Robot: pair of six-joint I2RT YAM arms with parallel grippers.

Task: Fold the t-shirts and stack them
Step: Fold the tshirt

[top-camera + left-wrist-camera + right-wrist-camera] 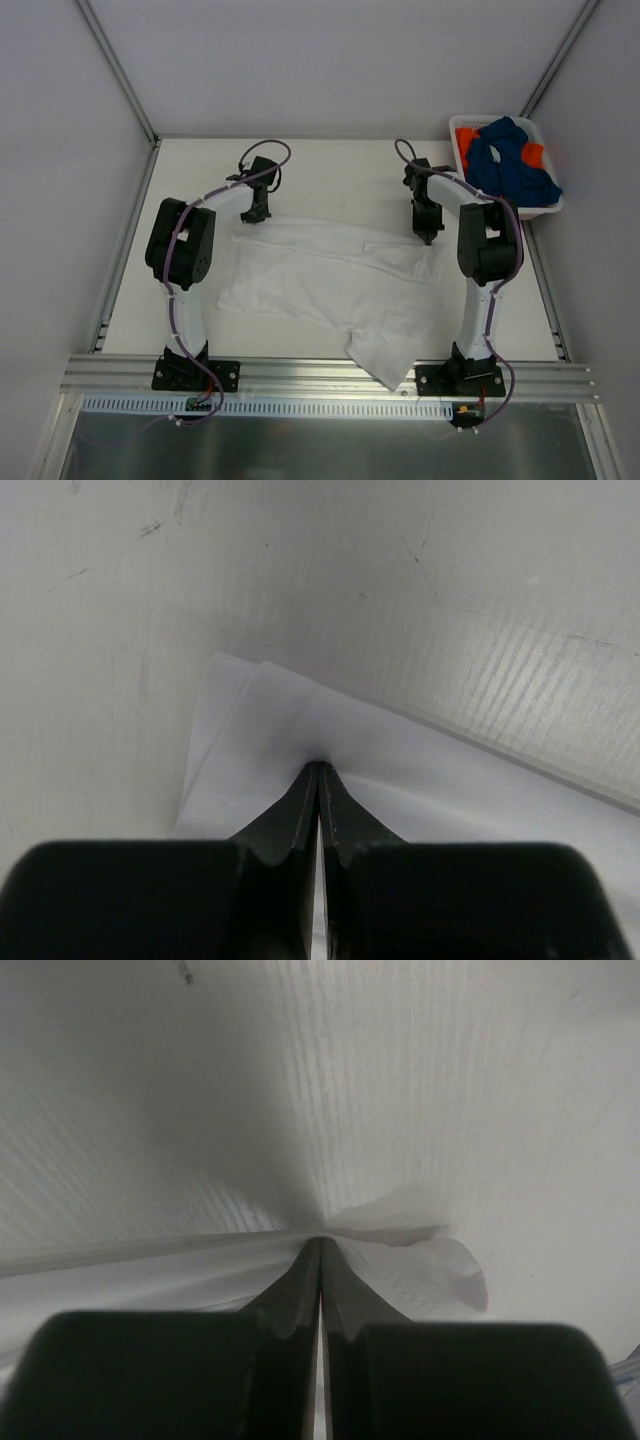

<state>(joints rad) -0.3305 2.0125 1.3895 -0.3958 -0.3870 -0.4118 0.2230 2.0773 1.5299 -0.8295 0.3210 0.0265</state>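
A white t-shirt (330,290) lies spread across the table, one part hanging over the near edge. My left gripper (256,215) is shut on its far left edge; the left wrist view shows the cloth (250,720) pinched at the closed fingertips (318,767). My right gripper (428,236) is shut on the far right edge of the same shirt, with the cloth (420,1260) bunched at the closed tips (321,1242). A dark blue t-shirt (510,160) and an orange t-shirt (466,137) lie crumpled in the basket at the far right.
A white plastic basket (548,208) stands at the far right corner of the table. Grey walls enclose the table at the back and sides. An aluminium rail (330,375) runs along the near edge.
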